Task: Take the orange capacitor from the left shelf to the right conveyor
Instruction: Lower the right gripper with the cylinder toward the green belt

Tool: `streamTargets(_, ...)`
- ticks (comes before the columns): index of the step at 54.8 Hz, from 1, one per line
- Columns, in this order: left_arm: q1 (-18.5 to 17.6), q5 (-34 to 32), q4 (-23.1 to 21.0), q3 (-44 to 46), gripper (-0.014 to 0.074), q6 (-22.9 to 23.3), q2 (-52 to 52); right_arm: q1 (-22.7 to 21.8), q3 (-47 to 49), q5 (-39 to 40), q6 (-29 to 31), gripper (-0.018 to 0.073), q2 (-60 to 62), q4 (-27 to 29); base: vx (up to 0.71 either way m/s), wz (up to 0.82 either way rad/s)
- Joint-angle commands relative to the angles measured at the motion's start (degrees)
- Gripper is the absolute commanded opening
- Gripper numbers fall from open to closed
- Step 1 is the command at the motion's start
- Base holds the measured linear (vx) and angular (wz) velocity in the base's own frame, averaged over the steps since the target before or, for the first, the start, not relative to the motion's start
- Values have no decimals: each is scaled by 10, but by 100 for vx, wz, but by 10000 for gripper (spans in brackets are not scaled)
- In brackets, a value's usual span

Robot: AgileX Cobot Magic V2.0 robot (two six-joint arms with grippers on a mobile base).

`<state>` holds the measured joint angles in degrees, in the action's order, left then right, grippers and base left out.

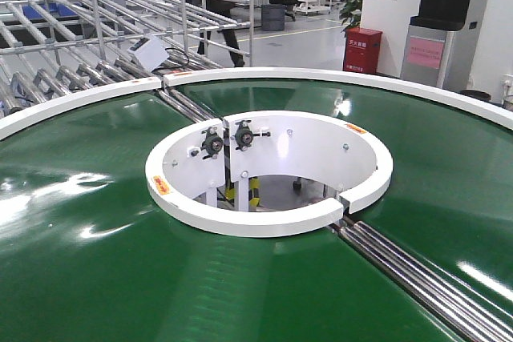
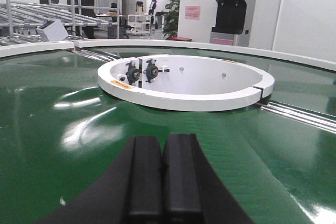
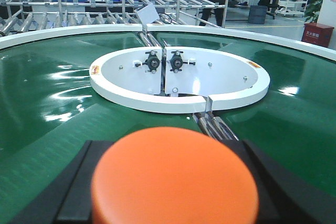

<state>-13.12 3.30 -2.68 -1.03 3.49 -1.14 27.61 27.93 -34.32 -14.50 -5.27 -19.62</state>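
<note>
Right wrist-mounted view: low over the green table (image 3: 47, 108) and facing its white inner ring (image 3: 178, 98), the right claw (image 3: 175, 198) sits level, its fingers clamped on the orange capacitor (image 3: 175, 174) between them, while the left claw (image 2: 164, 179), likewise level, is fully closed and empty.

I log my left hand (image 2: 163, 182) level and pointing forward, its two dark fingers (image 2: 144, 177) pressed flat together. My right hand (image 3: 176, 195) (seen from its own wrist camera) is clamped on the orange capacitor (image 3: 175, 174), one dark finger at each side.
</note>
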Motion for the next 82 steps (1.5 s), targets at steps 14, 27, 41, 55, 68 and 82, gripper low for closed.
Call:
streamTargets(14, -4, -45, -3, 17, -6, 3, -2, -1, 17, 49, 2, -8, -11, -14, 2, -2)
streamTargets(27, -4, -45, -3, 17, -6, 3, -2, -1, 17, 49, 26, -8, -11, -47, 0, 0)
streamTargets(41, -4, -45, -3, 17, -6, 3, -2, -1, 17, 49, 26, -8, -11, -46, 0, 0)
streamTargets(55, -4, -45, -3, 17, -6, 3, -2, -1, 17, 77, 25, -8, -13, -44, 0, 0)
streamTargets(68, -4, -45, -3, 17, -6, 3, -2, -1, 17, 135, 24, -8, -15, -38, 0, 0)
streamTargets(82, -4, -45, -3, 17, -6, 3, -2, -1, 17, 307, 21, -8, -186, -124, 0, 0)
